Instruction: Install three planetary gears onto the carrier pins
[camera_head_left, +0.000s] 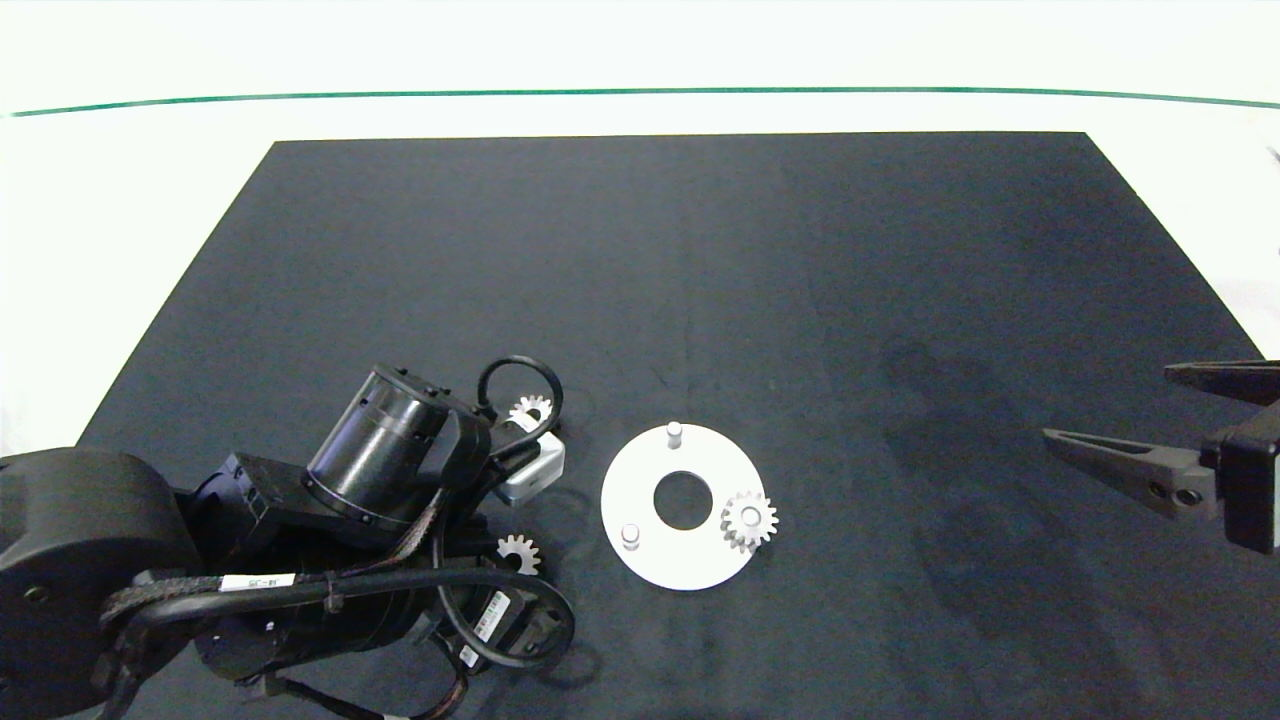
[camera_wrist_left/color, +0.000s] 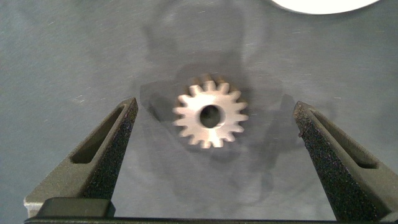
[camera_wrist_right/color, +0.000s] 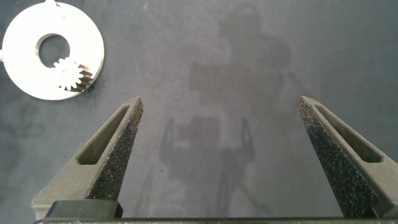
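You have one planetary gear (camera_head_left: 749, 520) already seated on the white carrier disc (camera_head_left: 640, 480), at the disc's right edge beside the large centre hole. The right wrist view shows the same gear (camera_wrist_right/color: 76, 77) on the disc (camera_wrist_right/color: 25, 68). Two carrier pins stand bare: one pin (camera_head_left: 674, 432) at the disc's far edge, the other pin (camera_head_left: 630, 536) at its near left.

Two more gears lie flat on the dark mat (camera_head_left: 800, 300), left of the disc. The far loose gear (camera_head_left: 530, 410) sits just beyond your left arm's wrist, partly ringed by a black cable loop (camera_head_left: 520, 385). The near loose gear (camera_head_left: 518, 552) lies close under the arm, partly hidden by it.

Your left hand (camera_wrist_left/color: 214, 140) is spread wide, grasping nothing. In its wrist view a silvery gear (camera_wrist_left/color: 210, 115) lies flat on the mat between the two grey fingers (camera_wrist_left/color: 112, 149), clear of both pads. A sliver of the white disc (camera_wrist_left/color: 323, 5) shows at the picture's edge beyond it. From the head view you cannot see the fingers themselves; the arm body covers them.

Your right hand (camera_head_left: 1105, 420) waits at the right edge of the bench, well apart from the disc, fingers parted and holding nothing. Its wrist view shows only bare mat between its fingers (camera_wrist_right/color: 109, 155).
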